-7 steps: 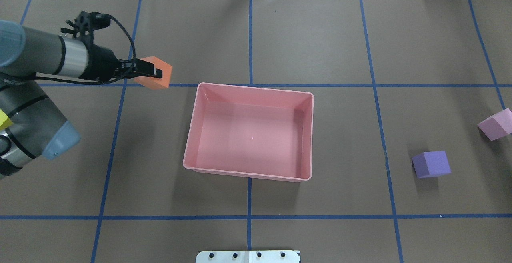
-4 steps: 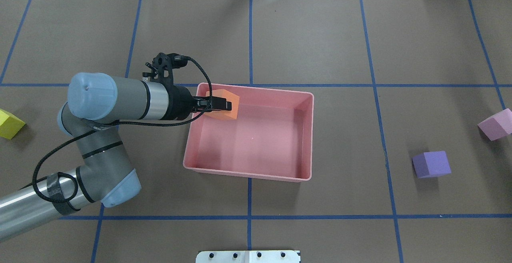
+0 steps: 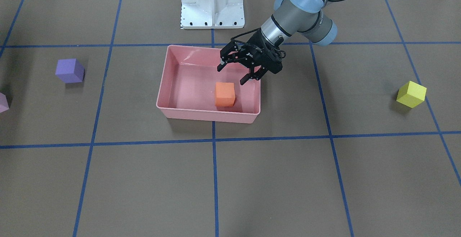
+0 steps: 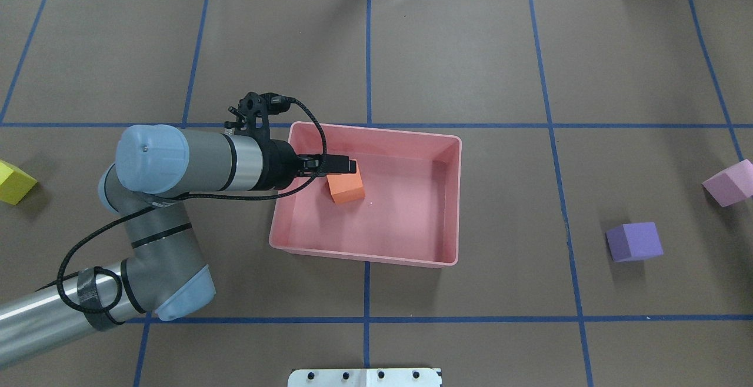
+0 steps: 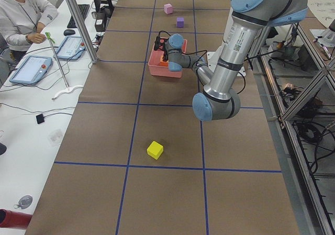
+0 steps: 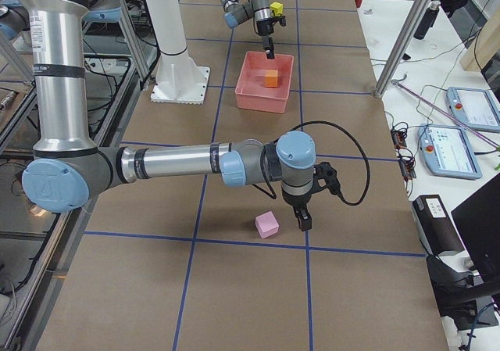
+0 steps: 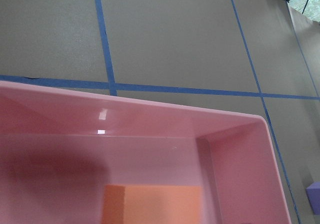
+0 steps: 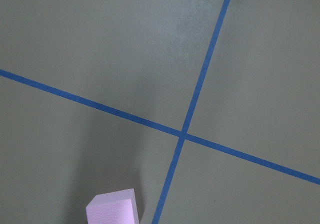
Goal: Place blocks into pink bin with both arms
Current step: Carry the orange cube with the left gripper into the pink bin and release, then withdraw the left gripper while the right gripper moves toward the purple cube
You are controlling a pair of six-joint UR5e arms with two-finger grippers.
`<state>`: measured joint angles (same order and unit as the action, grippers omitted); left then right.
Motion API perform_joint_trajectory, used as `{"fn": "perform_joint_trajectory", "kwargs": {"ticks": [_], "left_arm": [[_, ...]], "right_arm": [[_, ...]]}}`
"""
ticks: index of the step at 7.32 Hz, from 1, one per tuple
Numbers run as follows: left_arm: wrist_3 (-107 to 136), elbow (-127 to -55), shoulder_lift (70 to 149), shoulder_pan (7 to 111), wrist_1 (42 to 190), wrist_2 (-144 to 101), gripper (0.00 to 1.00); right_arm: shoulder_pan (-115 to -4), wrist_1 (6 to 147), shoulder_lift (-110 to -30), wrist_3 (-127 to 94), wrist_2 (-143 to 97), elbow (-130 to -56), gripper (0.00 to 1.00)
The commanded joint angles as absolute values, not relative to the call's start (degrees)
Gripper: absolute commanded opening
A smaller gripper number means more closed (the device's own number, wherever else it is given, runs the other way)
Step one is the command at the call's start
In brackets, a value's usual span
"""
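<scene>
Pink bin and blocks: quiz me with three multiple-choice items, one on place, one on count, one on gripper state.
1. Where is the orange block?
A. inside the pink bin
B. outside it, against its rim
C. stacked on another block

2. How many blocks lie outside the bin?
A. one
B. two
C. three

3. The left gripper is:
A. open, above the orange block
B. shut on the orange block
C. shut on the bin's rim

Answers:
1 A: the overhead view shows it within the bin's walls.
2 C: the yellow block, purple block and light pink block sit on the table.
3 A: the front-facing view shows its jaws spread, clear of the block.
</scene>
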<state>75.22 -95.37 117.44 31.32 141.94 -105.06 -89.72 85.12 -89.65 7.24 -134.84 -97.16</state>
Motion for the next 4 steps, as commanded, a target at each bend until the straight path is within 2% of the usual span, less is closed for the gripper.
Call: {"fn": "perform_joint_trajectory", "kwargs": {"ticks": [1,3,4], "left_arm": [[66.51,-97.98,112.28,38.8,136.86,-112.97,1.0],[50.79,-98.79,104.62,49.95,136.85,-125.53,1.0],[41.58,-98.01,101.11,56.62,136.85,-131.51,1.0]], "right_arm": [[-86.68,84.99,-89.74,-2.06,-135.7,-100.26,1.0],[-80.45,79.33,-93.4,-15.39,-135.27,-105.97,1.0],[-75.72,66.84,-97.08,-26.78,-134.13,-106.0,1.0]]}}
